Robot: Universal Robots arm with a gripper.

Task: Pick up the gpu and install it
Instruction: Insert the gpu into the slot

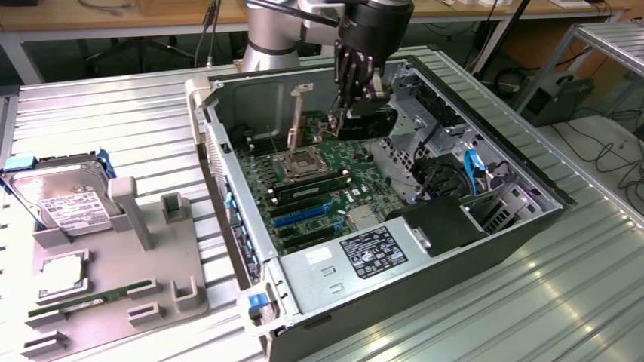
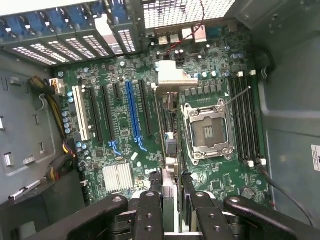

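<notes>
Motherboard (image 2: 125,145): green, with one blue expansion slot (image 2: 132,112), one white slot (image 2: 80,112) and black slots between. Gpu (image 1: 364,121): black, held in black gripper (image 1: 354,102). Hard drive (image 1: 62,197): silver with white label; tray (image 1: 111,294): grey.

Robotics lab bench, set up for computer assembly

An opened computer case (image 1: 403,219) is lying on a ribbed metal table (image 1: 121,113), a grey parts fixture (image 1: 111,279) is sitting beside it, and wooden workbenches (image 1: 101,19) with trailing cables (image 1: 614,158) are standing behind.
</notes>
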